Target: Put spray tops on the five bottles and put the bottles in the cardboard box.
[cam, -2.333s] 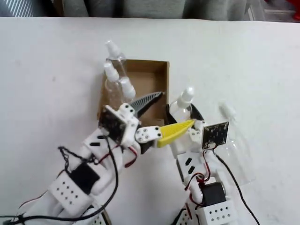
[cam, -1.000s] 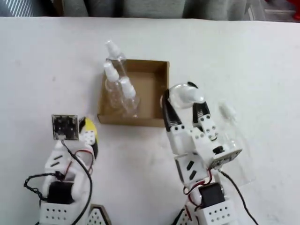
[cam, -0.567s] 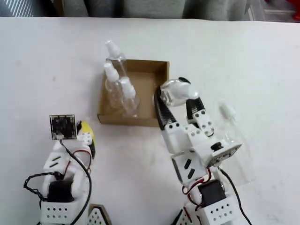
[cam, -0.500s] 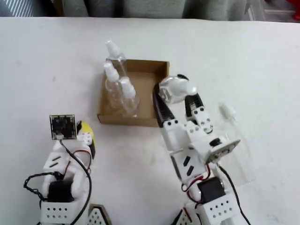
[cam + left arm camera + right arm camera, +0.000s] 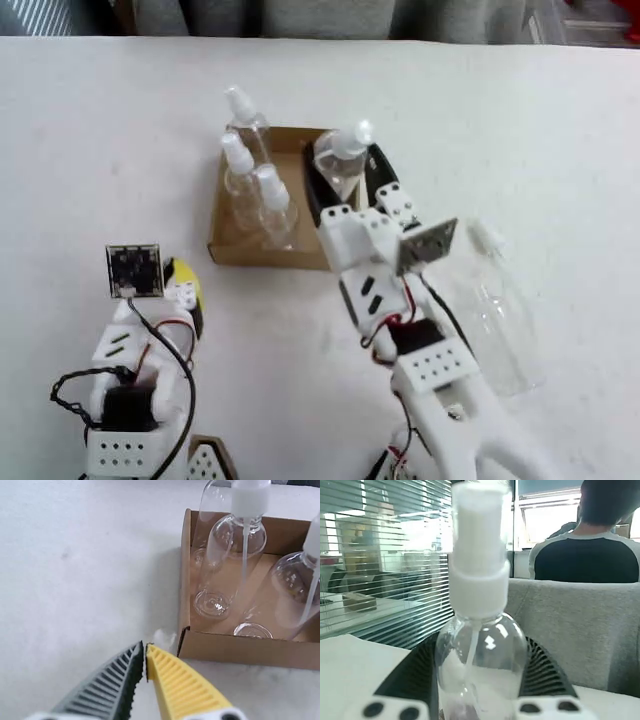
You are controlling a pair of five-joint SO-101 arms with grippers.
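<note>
High view: a white, matte table (image 5: 80,120) carries an open, square brown cardboard box (image 5: 250,252) toward its far edge. The right jaws, ribbed black, clench a clear round bottle (image 5: 343,165) with a white spray top (image 5: 358,133) at the box's right side. The left jaws, ribbed grey and yellow, rest closed near the front-left corner. Three capped clear bottles (image 5: 272,205) stand along the box's left wall.
</note>
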